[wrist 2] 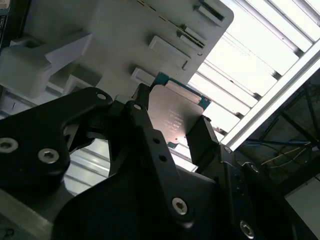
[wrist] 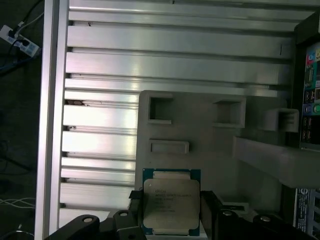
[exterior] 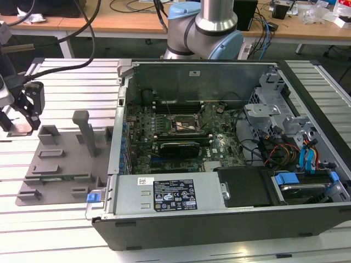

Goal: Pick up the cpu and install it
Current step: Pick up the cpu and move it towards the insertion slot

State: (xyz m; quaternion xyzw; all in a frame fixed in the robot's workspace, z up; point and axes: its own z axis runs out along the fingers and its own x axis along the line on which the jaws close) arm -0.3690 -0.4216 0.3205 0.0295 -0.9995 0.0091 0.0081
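The cpu [wrist: 171,202], a small flat square chip with a silvery top and a green edge, sits between my two black fingers in both wrist views, and my gripper [wrist: 171,206] is shut on it. In the second wrist view the cpu [wrist 2: 175,117] is clamped from two sides by the gripper [wrist 2: 172,126]. In the exterior view my gripper [exterior: 22,123] hangs at the far left, over the ribbed aluminium table, just left of the grey plastic tray [exterior: 60,164]. The black square socket [exterior: 184,125] lies on the motherboard inside the open computer case, well to the exterior view's right of the gripper.
The open computer case [exterior: 219,208] fills the middle and right of the table. The grey tray [wrist: 200,130] has raised posts and slots. The arm's base [exterior: 205,27] stands behind the case. Cables hang at the back left.
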